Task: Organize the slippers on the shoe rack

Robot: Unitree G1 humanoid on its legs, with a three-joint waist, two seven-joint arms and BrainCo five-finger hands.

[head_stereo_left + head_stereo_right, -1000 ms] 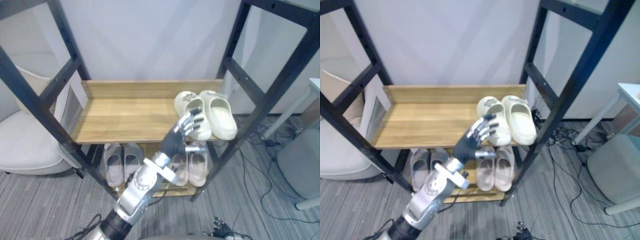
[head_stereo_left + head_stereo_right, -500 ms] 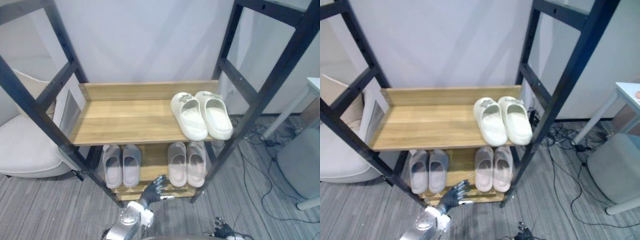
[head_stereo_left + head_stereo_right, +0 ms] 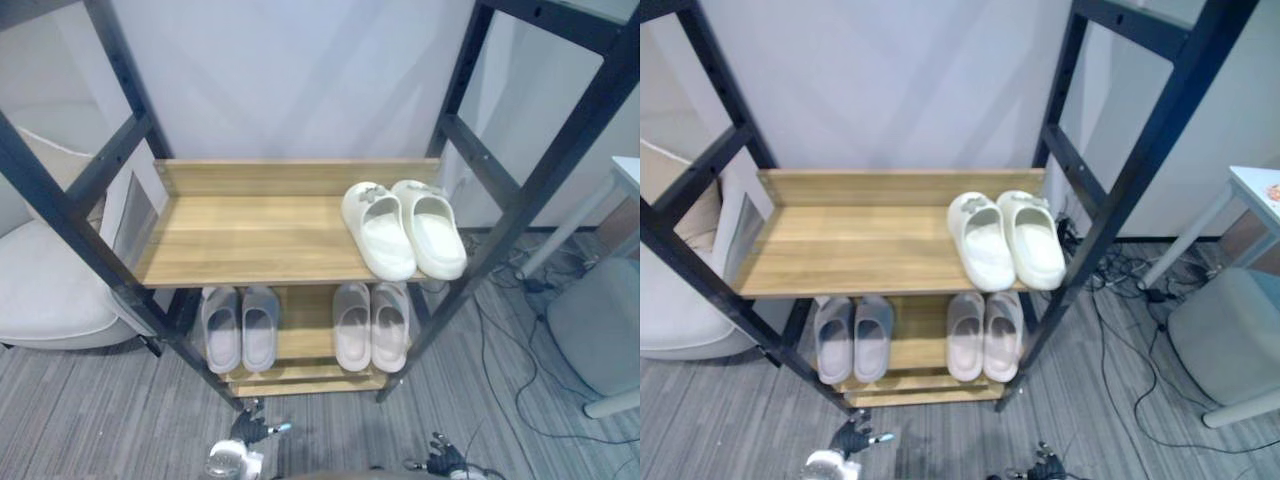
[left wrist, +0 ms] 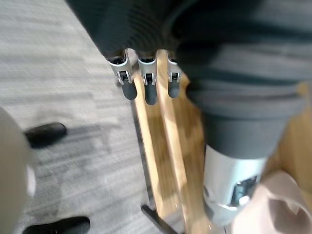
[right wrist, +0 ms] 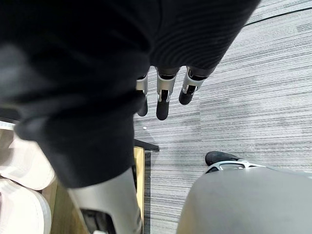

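A pale armchair (image 3: 45, 290) stands at the left on grey striped carpet (image 3: 90, 420). At the right are a grey pouf (image 3: 600, 330) and a white table (image 3: 1252, 185). Black cables (image 3: 530, 283) lie on the carpet near them.

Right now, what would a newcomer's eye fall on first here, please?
A pair of cream slippers sits at the right end of the wooden upper shelf. Below it, the lower shelf holds a grey pair on the left and a pinkish-grey pair on the right.
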